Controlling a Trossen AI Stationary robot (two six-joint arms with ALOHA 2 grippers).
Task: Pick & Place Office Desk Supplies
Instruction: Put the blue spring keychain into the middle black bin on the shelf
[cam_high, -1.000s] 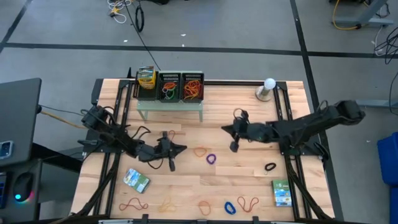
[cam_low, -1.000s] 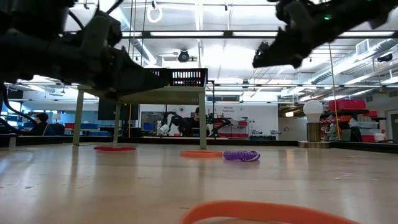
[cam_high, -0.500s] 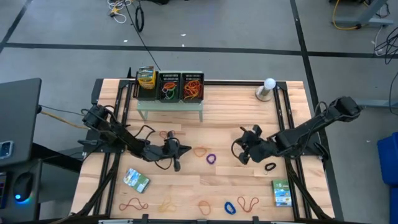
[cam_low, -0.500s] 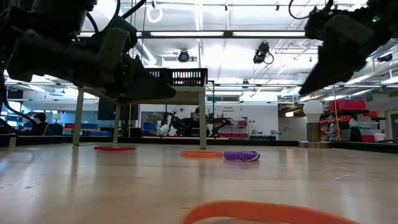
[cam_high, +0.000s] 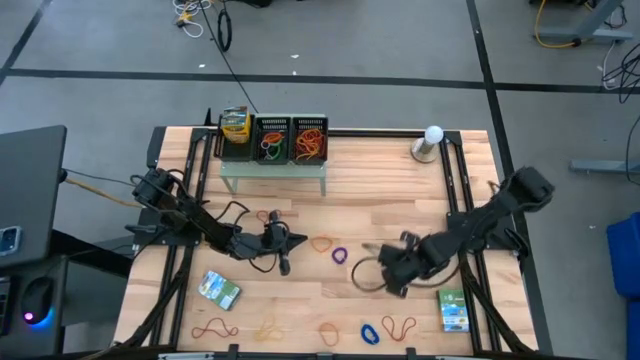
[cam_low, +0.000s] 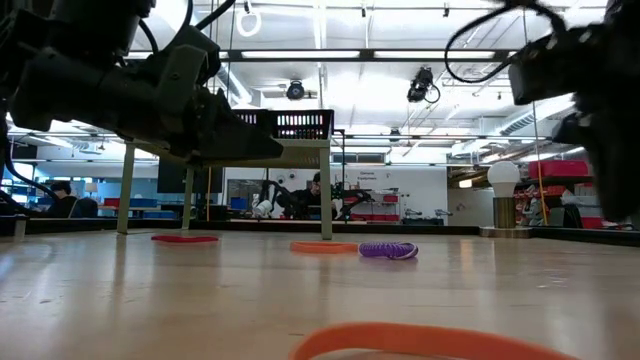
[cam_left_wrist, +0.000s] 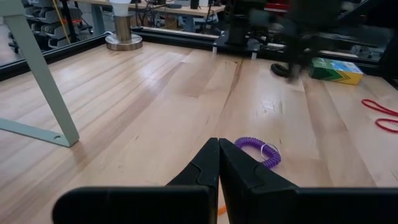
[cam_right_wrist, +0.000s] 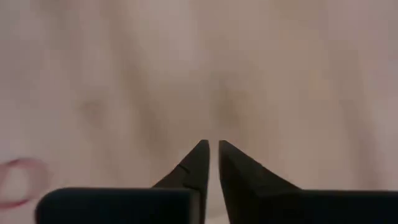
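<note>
Here the right claw hangs nearly closed over bare table, empty; left claw pressed together.

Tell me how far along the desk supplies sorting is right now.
Early on. Done: the mesh trays on the shelf already hold some bands. In hand: nothing; the left hand is shut beside the orange band and purple band, and the right hand hangs low mid-table. Left: those bands, the front-edge bands and both packets.
</note>
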